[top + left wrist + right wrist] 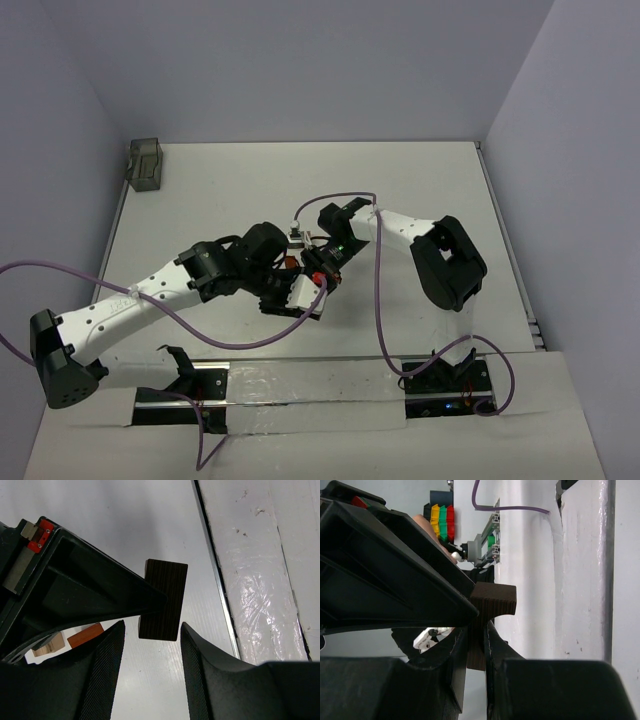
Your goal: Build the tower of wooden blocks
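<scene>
The wood block tower is in loose pieces at the middle of the table, where the two arms meet. A dark block with fine grain lines is held up off the surface, long side upright and leaning slightly. A reddish-brown block and a tan block lie flat on the table just beside each other, seen under the black body of the other hand; whether they touch I cannot tell.

The right hand is closed on the dark block. Its two fingers pinch the middle from both sides, and the upper end stands free above them. From the left wrist, one of its black fingertips lies across the middle of the block's broad face.

The left hand is open. Its padded fingers stand on either side of the block's lower end; there is a clear gap on the left, while the right finger is very near, and contact there cannot be made out.

From above, the left arm reaches in from the near left corner and the right arm bends in from the right; the hands are close together, the blocks mostly hidden beneath them. A purple cable loops over the right arm. A grey container sits in the far left corner, well apart from the blocks. A shiny white strip runs along the table's near edge.
</scene>
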Motion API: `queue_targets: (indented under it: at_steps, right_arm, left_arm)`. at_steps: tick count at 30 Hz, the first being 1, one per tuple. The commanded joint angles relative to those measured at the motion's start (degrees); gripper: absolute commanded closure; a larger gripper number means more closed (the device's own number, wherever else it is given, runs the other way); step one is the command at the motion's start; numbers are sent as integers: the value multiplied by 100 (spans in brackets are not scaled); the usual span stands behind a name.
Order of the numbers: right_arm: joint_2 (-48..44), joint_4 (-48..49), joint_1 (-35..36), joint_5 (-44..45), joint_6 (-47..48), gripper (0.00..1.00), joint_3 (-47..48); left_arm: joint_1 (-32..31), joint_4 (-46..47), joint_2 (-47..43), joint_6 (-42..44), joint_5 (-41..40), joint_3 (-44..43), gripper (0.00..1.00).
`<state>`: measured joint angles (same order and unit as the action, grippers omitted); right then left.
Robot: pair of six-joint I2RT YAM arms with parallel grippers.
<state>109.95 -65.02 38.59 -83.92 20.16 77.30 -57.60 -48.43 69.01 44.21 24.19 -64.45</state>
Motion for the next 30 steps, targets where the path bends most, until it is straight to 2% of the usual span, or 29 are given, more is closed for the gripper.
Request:
queue_targets:
  at_steps: [1,9,20,21,25,26,27,29,30]
  right_arm:
    - [-289,94,0,-897,-31,100,-4]
    - [-404,94,-1,-898,49,100,-48]
    - [-400,94,8,-898,67,100,-61]
    - [-388,90,8,-898,63,92,-57]
    - [-387,59,8,-898,67,36,-48]
    - [-391,61,4,-896,65,31,-44]
    - [-404,68,-9,-890,58,20,-31]
    - [-437,116,-57,-889,26,8,-31]
    - [-457,133,-116,-883,11,6,-36]
  left_arm:
    - [-50,255,-10,97,7,46,45]
    - [-68,264,-19,141,42,126,47]
    - [-63,335,-81,97,-6,179,65]
    - [-68,343,-89,76,-11,179,66]
    - [-50,352,-119,-67,-13,202,76]
    - [-22,354,-133,-131,22,225,80]
    - [61,361,-159,-233,92,257,87]
    - [177,417,-240,-301,207,354,99]
    - [223,422,-283,-349,289,369,100]
